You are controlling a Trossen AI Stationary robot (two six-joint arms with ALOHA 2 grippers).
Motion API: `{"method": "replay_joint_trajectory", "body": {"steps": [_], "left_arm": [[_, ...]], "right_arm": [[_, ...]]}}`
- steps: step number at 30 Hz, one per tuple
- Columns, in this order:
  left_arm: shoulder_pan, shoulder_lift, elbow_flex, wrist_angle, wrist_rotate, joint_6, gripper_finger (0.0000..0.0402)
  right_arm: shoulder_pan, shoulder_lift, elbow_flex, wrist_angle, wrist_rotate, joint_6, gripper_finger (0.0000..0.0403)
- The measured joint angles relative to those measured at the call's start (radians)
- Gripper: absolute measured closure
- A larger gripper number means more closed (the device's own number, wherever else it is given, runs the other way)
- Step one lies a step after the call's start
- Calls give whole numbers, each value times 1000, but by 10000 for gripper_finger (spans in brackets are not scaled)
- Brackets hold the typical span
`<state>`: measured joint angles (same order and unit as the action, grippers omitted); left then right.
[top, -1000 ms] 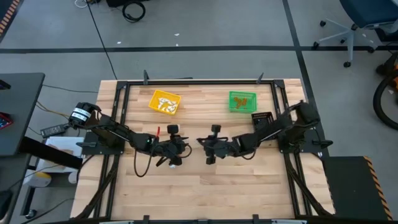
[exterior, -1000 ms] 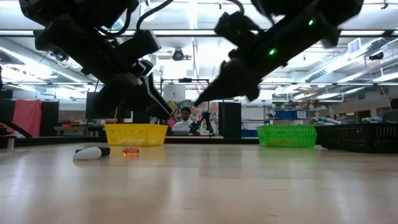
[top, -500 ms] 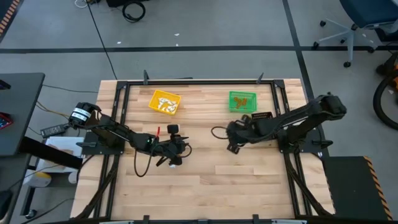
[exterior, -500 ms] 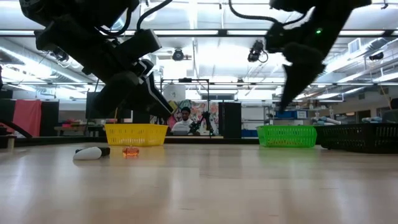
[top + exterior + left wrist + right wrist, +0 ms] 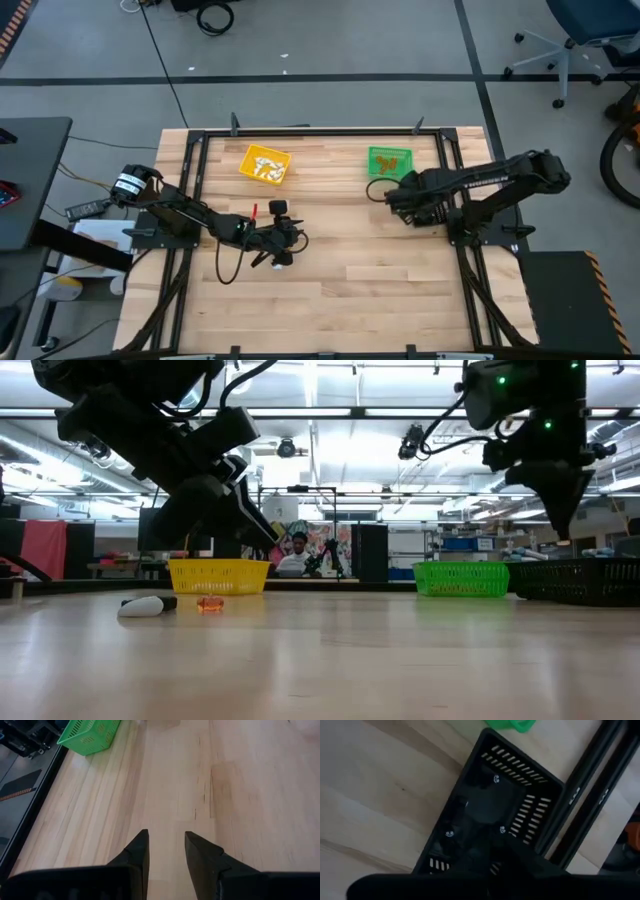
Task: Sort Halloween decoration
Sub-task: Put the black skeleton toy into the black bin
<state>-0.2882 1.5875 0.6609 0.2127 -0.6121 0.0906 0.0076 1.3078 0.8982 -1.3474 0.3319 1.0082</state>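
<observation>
Halloween decoration: white (image 5: 140, 606) and orange trinkets (image 5: 209, 604) lying on the table (image 5: 350, 290) beside the left gripper (image 5: 283, 252), fingers parted and empty. Probably light, rigid, slippery; pinching across the middle advisable. More showing inside the black bin (image 5: 520, 795). Right gripper (image 5: 397, 203) hovering over that bin, fingers pressed together; any load indiscernible.

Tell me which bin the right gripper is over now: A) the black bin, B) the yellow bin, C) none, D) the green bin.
A: the right wrist view looks straight down into the black bin, and in the high view the right gripper sits over it, beside the green bin.
</observation>
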Motion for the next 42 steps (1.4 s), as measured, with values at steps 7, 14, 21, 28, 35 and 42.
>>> {"method": "replay_joint_trajectory", "body": {"steps": [7,14,21,28,35,42], "left_arm": [[0,0,0,-1,0,0,301],[0,0,0,-1,0,-1,301],[-2,-4,0,-3,0,-9,301],[-45,-122,0,-158,40,49,301],[-86,-194,0,-416,203,-73,301],[-86,-194,0,-538,311,-56,301]], "right_arm": [[-31,1,0,-3,-43,-43,328],[-31,1,0,-4,-54,-49,270],[-31,0,2,37,-57,-72,259],[9,-1,114,78,74,-126,262],[82,-2,162,416,171,-368,262],[126,-1,70,949,92,-689,262]]}}
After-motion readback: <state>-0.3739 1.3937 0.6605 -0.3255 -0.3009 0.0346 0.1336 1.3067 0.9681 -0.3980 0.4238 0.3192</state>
